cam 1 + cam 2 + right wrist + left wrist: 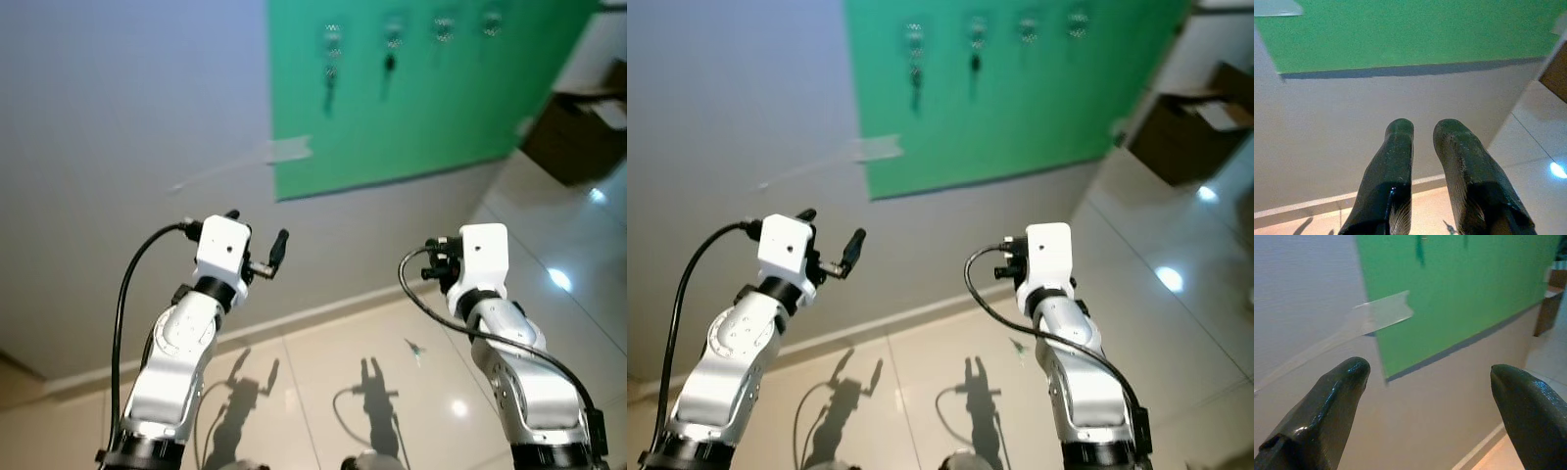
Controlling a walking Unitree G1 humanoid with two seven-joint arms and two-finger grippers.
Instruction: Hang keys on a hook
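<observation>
Left gripper [1425,382] raised, black fingers spread wide, holding nothing. Right gripper [1422,132] raised, fingers nearly closed with a thin gap, also holding nothing. Ahead and above both: green rectangular wall board [431,108] with a row of small metal hooks [443,25]; dark keys [330,83] hang on the leftmost two.

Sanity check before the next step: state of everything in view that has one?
left gripper: open, empty, raised toward the wall
right gripper: nearly shut, nothing visible between the fingers
hooks: four in a row on the green board
keys: hanging on the two leftmost hooks
tape: stuck over the board's left edge
cardboard box: flaps open
</observation>
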